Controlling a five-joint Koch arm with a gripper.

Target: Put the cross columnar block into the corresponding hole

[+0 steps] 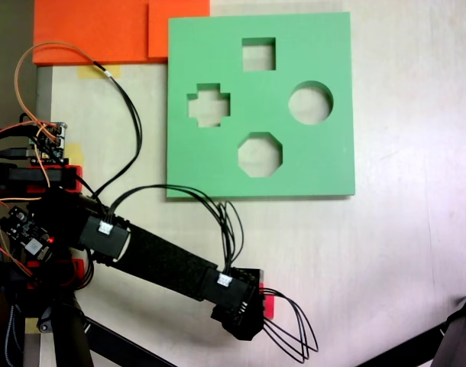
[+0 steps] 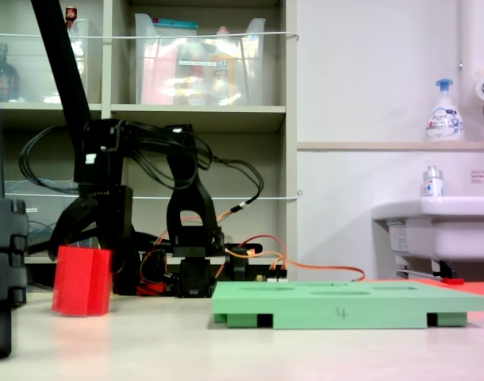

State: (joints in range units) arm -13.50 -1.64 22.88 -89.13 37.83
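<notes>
Near the tabletop's front edge, my pincer stands over the cross columnar block; whether it grips I cannot tell. Lifting and carrying remain: the corresponding hole in the green board is unfilled.

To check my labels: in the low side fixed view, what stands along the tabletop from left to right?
Bright red foam block → black robot arm base with orange wires → flat green foam board → orange-red board.
</notes>
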